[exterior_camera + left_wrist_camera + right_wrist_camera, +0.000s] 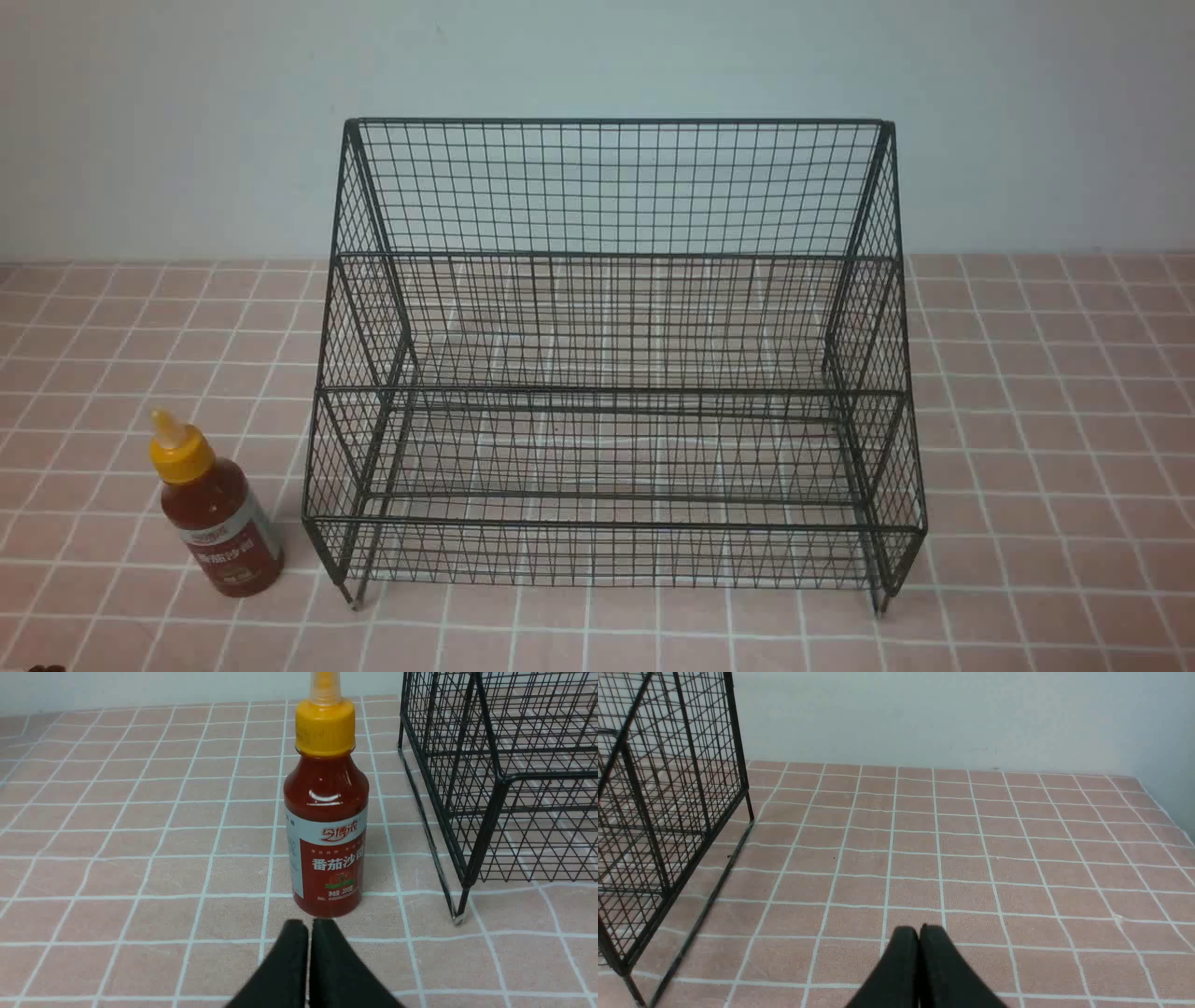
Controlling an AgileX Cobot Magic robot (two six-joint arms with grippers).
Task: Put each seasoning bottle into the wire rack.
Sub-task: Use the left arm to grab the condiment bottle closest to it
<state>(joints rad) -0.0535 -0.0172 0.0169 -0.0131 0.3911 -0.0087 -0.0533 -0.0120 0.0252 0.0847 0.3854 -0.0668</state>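
One seasoning bottle of red sauce with a yellow cap stands upright on the tiled cloth, just left of the wire rack. The rack's tiers hold nothing. In the left wrist view the bottle is right in front of my left gripper, whose black fingers are pressed together, empty, a short way from the bottle's base. The rack's front left leg is beside it. My right gripper is shut and empty over bare cloth, with the rack's side off to one side. Neither arm shows in the front view.
A pink checked cloth covers the table up to a pale wall behind the rack. The table's far corner and edge show in the right wrist view.
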